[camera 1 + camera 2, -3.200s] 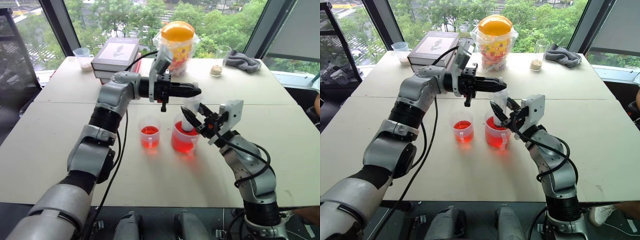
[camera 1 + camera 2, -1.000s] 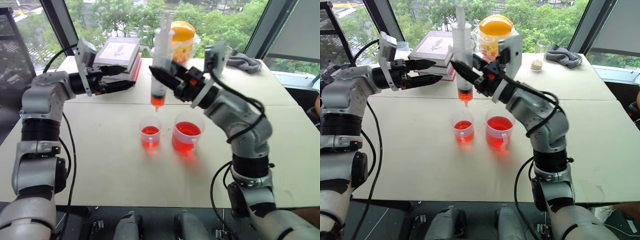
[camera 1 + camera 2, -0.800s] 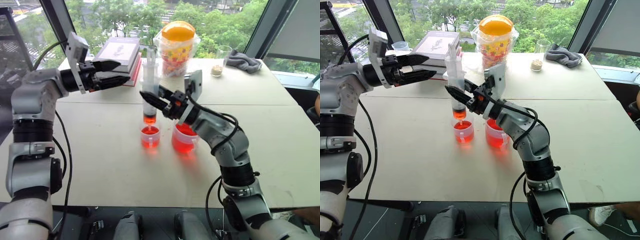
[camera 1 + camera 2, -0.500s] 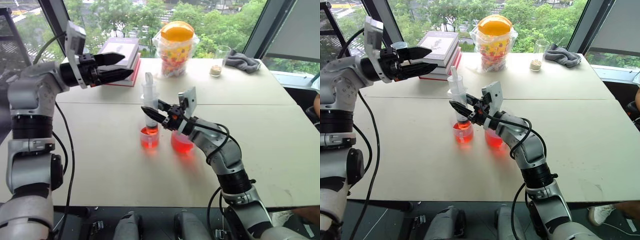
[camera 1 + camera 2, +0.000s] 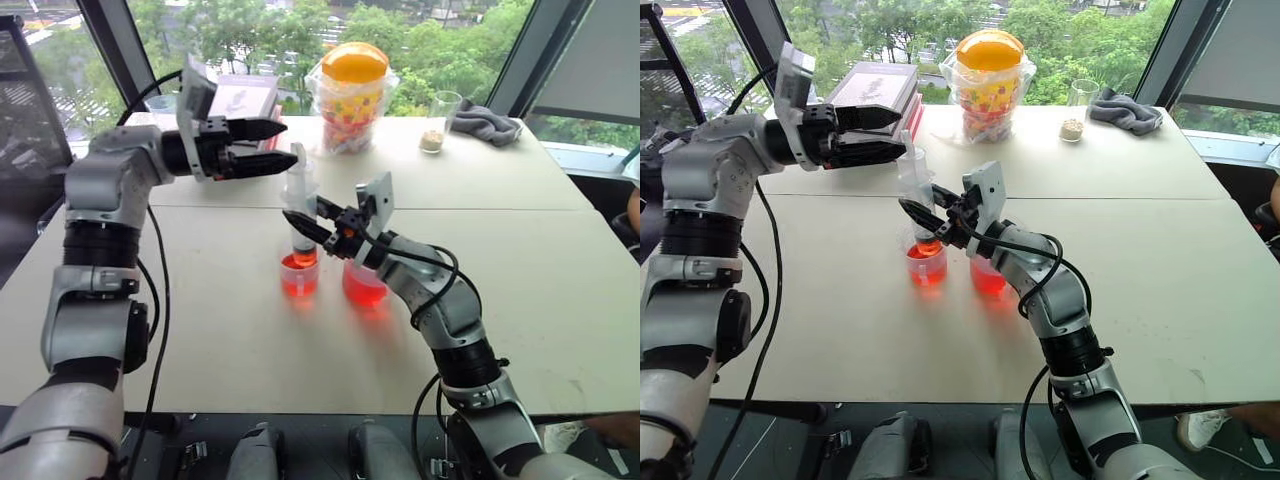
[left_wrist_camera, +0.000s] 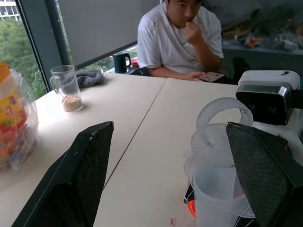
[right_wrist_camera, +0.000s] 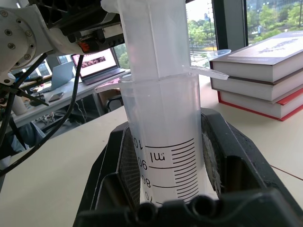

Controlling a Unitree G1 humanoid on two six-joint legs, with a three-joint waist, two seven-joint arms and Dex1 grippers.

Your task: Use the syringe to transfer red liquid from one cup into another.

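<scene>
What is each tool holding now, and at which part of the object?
The right tool holds the syringe by its barrel. The left tool is open and holds nothing.

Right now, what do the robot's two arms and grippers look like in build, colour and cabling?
Both arms are silver-grey metal segments joined by black joints, with black cables looping outside them. The left gripper and right gripper each have two black tapered fingers with textured inner pads. A small white-and-silver camera box sits on each wrist.

syringe (image 7: pixel 163 142) barrel | scale marks with "ml", "100", "90", "80", "70" partly readable | nothing else legible
</scene>
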